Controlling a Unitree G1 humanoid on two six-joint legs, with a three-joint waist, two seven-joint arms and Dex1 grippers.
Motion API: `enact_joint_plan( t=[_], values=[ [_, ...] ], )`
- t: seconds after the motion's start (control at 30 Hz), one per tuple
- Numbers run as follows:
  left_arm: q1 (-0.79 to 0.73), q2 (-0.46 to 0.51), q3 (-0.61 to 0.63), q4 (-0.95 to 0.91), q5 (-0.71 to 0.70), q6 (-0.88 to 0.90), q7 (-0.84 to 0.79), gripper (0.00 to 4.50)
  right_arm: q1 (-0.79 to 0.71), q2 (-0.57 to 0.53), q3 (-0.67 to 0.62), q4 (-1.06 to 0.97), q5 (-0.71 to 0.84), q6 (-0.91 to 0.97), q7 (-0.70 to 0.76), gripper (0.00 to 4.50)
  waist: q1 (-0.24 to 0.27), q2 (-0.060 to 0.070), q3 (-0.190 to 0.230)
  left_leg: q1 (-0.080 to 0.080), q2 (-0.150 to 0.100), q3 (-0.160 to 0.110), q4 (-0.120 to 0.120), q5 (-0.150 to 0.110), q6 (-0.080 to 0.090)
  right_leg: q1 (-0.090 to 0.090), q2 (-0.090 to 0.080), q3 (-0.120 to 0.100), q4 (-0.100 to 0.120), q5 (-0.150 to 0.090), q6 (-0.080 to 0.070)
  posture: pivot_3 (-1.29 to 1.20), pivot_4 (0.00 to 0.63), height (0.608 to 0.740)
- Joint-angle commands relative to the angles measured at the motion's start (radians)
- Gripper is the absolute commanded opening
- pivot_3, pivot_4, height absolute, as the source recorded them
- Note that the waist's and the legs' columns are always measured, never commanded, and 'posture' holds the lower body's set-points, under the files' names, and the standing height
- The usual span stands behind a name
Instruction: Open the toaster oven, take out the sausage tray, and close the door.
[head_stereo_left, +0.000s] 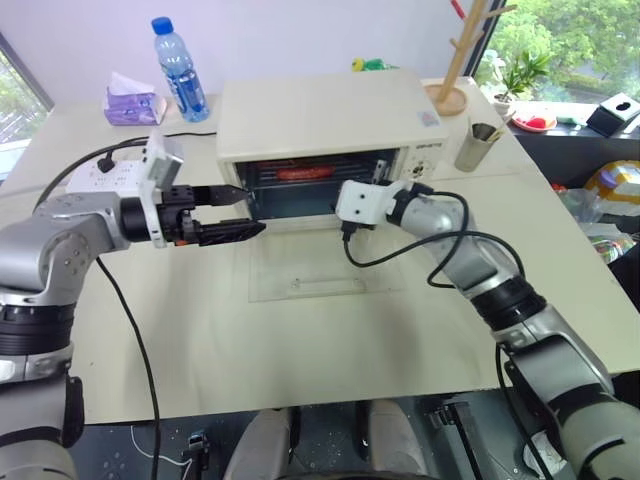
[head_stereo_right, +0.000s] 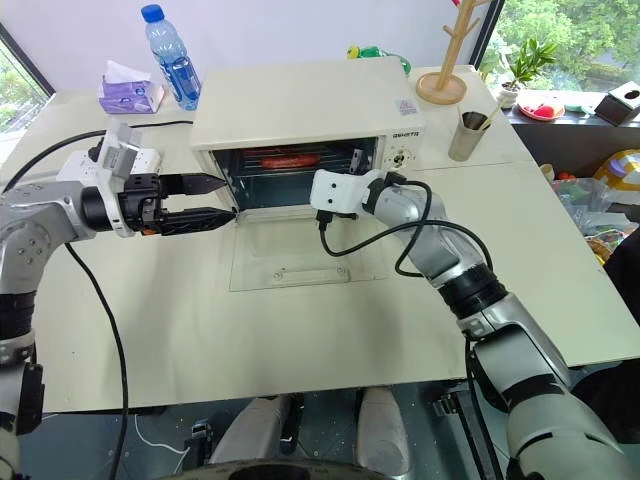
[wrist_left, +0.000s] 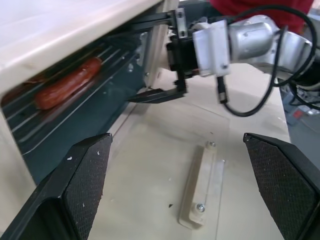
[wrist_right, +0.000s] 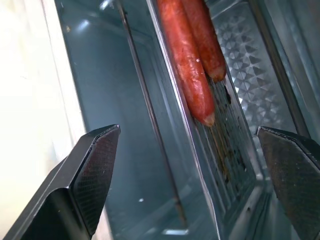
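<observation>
the door (head_stereo_right: 290, 262) lies flat open on the counter (head_stereo_right: 200, 330); the sausage tray (wrist_right: 220, 100) sits inside the toaster oven (head_stereo_right: 300, 115). both the left pincer (head_stereo_right: 205, 200) and right pincer (wrist_left: 162, 80) gape empty at the mouth. a shallow bite on the rim might tip the sausages.

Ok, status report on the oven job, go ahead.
Both grippers, left gripper and right gripper, open, empty, at oven mouth. Door down flat. Sausage tray inside. Nothing blocking.
</observation>
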Motion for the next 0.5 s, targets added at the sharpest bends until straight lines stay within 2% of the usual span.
enact_joint_plan(
  t=[0.03,0.37,0.47,0.5],
  values=[
    [-0.041,-0.002,-0.006,0.021,0.017,-0.029,-0.024,4.46,-0.059,0.031,-0.004,0.073,-0.056,-0.036,-0.038,4.50,0.000,0.000,0.000,0.000,0.000,0.000,0.000,0.000,0.000,0.000,0.000,0.000,0.000,0.000,0.000,0.00,0.150,0.739],
    [-0.072,-0.023,-0.036,0.079,0.062,-0.065,-0.065,4.46,-0.138,0.105,-0.004,0.294,-0.139,-0.084,-0.096,4.50,-0.004,0.000,0.000,0.000,0.000,0.000,-0.001,0.003,-0.005,-0.001,0.001,0.001,0.000,0.000,0.000,0.00,0.150,0.739],
    [-0.071,-0.033,-0.043,0.103,0.084,-0.083,-0.071,4.50,-0.144,0.114,-0.003,0.319,-0.149,-0.106,-0.098,3.59,-0.009,0.000,0.000,0.000,0.001,0.000,-0.001,0.003,-0.005,-0.001,0.002,0.001,0.000,0.000,-0.001,0.00,0.150,0.739],
    [-0.070,-0.036,-0.046,0.111,0.090,-0.089,-0.073,4.50,-0.143,0.116,-0.006,0.321,-0.149,-0.111,-0.098,3.08,-0.013,0.000,0.000,0.000,0.001,0.000,-0.001,0.003,-0.006,-0.001,0.002,0.001,0.000,0.000,-0.001,0.00,0.150,0.739]
  ],
)
